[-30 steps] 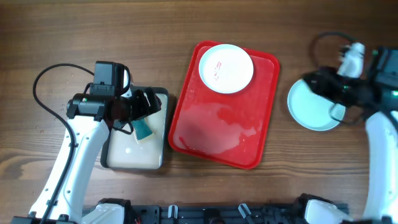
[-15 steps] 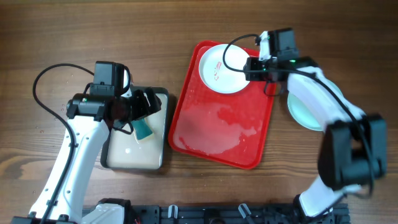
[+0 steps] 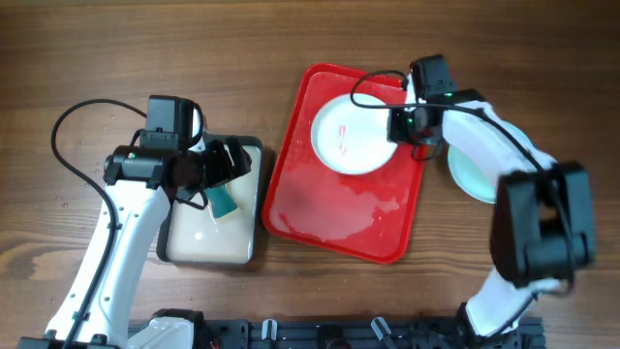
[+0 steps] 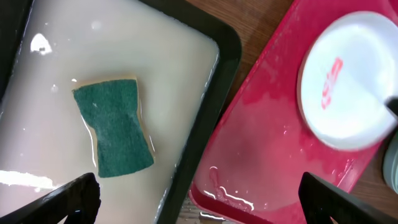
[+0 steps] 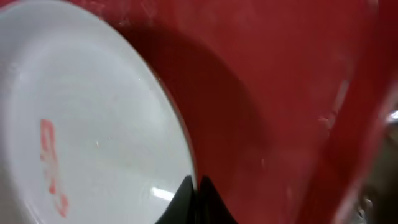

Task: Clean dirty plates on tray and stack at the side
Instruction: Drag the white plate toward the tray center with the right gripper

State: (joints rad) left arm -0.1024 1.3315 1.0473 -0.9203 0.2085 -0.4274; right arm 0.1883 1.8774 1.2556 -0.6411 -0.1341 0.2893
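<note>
A white plate [image 3: 347,136] with red smears lies on the far half of the red tray [image 3: 329,218]. My right gripper [image 3: 399,126] is shut on the plate's right rim. In the right wrist view the jaws [image 5: 196,193] pinch that rim, and the plate [image 5: 93,124] casts a shadow on the tray [image 5: 286,93]. A pale mint plate [image 3: 467,177] lies on the table right of the tray, partly hidden by my right arm. My left gripper [image 3: 228,165] is open and empty above the cream tray, and also shows in the left wrist view [image 4: 199,199].
A black-rimmed cream tray [image 3: 208,247] stands left of the red tray and holds milky water with a green sponge [image 3: 225,202]. The left wrist view shows the sponge [image 4: 115,127], the cream tray's rim [image 4: 211,118] and the wet red tray [image 4: 261,155].
My right arm swung left from the mint plate to the white plate and shut on its right rim. The plate shifted toward the tray's middle. The left arm has not moved.
</note>
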